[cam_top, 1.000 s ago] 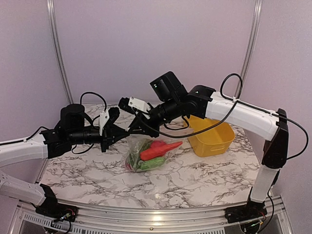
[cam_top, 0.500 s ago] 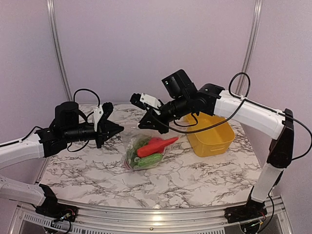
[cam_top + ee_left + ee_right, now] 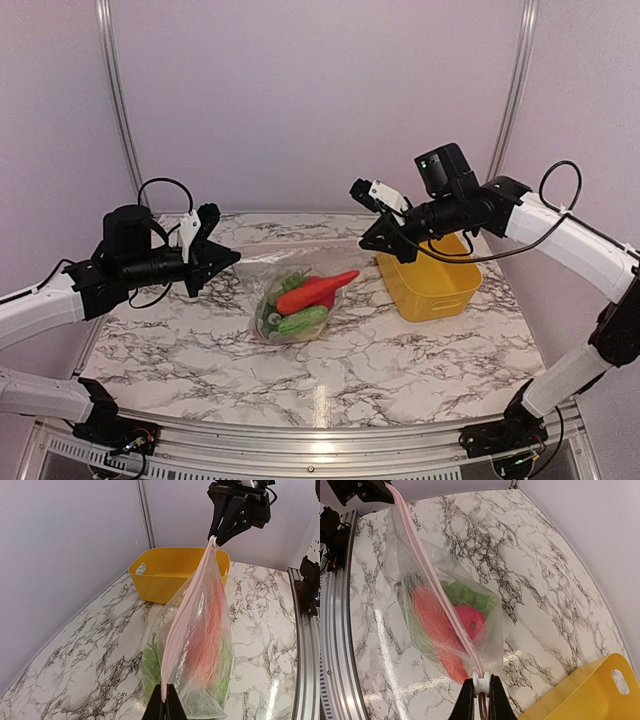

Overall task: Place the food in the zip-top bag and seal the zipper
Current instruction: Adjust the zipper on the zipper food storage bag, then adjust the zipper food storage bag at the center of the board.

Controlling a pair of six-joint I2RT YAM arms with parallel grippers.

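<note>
The zip-top bag [image 3: 264, 298] hangs stretched between my two grippers, its bottom resting on the marble table. Inside it lies the food [image 3: 305, 295]: a long red-orange piece [image 3: 434, 630], a red tomato [image 3: 471, 620] and green pieces [image 3: 462, 594]. The pale pink zipper [image 3: 186, 611] runs taut along the bag's top edge. My left gripper [image 3: 166, 701] is shut on the zipper's near end. At the other end my right gripper [image 3: 481, 686] is shut on the white slider. The top view shows the left gripper [image 3: 226, 258] and the right gripper [image 3: 368, 240] well apart.
A yellow plastic basket [image 3: 440, 285] stands right of the bag, under the right arm, and looks empty in the left wrist view [image 3: 165, 572]. A metal rail [image 3: 305, 645] borders the table's near edge. Purple walls close in the back and sides.
The right gripper has travelled right along the zipper, away from the left one. The left gripper drew back left a little. The bag's top edge is now pulled out long and taut.
</note>
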